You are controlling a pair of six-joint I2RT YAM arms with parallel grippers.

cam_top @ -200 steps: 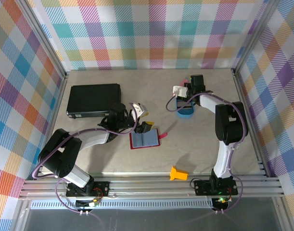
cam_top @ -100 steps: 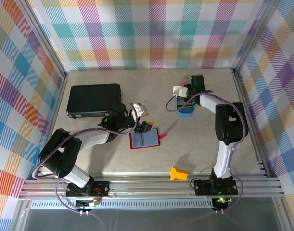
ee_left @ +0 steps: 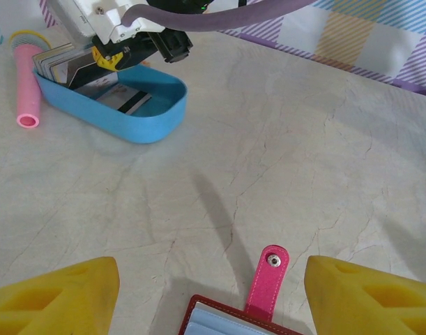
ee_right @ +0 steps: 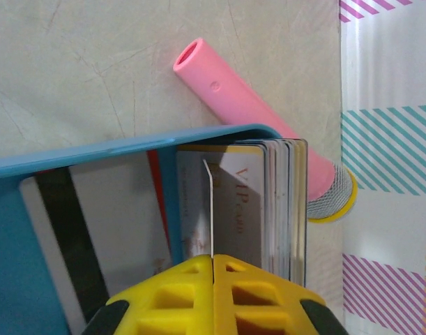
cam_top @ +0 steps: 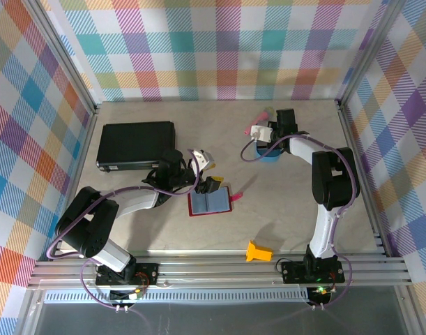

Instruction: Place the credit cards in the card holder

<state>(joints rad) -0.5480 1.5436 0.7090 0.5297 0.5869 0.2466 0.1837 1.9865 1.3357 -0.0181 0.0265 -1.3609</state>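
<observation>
Right wrist view has the right gripper pinched together on one upright credit card, with the other credit cards just beside it in the blue tray. The card holder lies open below the left gripper, whose fingers are apart. Its pockets look unfilled, so loading seems barely begun.

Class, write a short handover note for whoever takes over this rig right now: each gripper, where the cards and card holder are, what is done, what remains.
Left gripper: open, empty, hovering at the tab edge of the card holder.
Right gripper: shut on one credit card standing on edge in the blue tray.
Other cards: stacked upright or lying flat in that tray.
Done: holder lies open; no card visibly inserted.
Left: lift the card, slot it in, repeat.
</observation>
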